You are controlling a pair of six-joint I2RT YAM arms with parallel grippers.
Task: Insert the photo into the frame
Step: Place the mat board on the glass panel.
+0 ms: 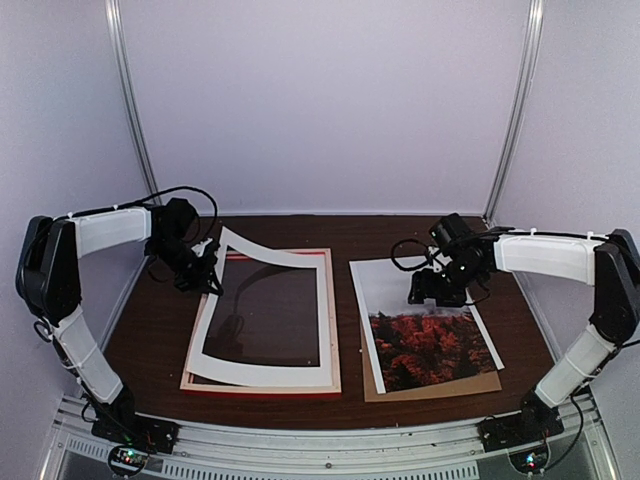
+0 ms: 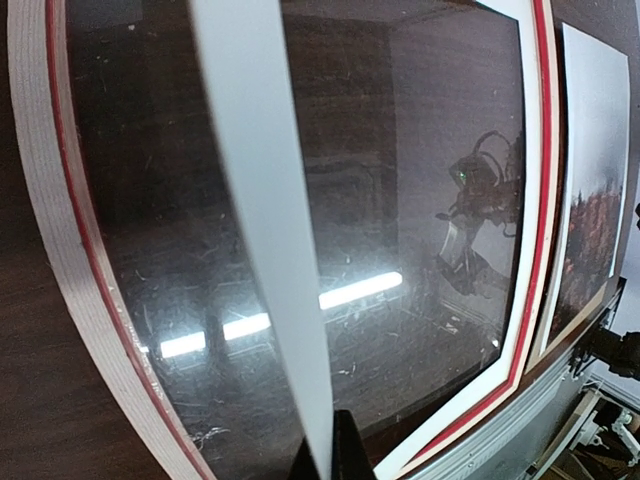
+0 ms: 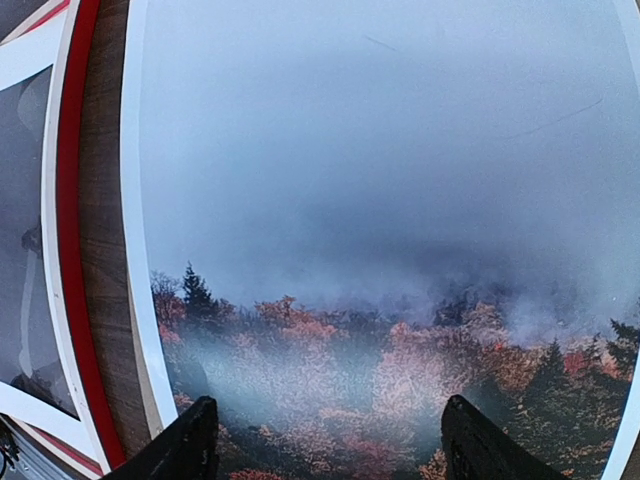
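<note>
— Fingers point(image 2: 352, 458) nearest the left wrist lens: status?
— Left gripper point(image 2: 332, 465) pinched tight on the white mat point(image 2: 262, 200); elbow bent, forearm reaching rightward. Mat's far-left corner rides above the frame point(image 1: 262, 388) (only the top view shows that curl).
— Right side?
— Right gripper point(image 1: 432, 290) points down over the photo point(image 1: 430, 340), jaws wide, nothing held. Photo lies flat on the brown backing board point(image 1: 440, 388), just right of the frame.
— Doubts?
— Whether its fingertips point(image 3: 190, 440) touch the print cannot be told; left fingers are cropped; glare clouds the clear pane point(image 2: 400, 250).
</note>
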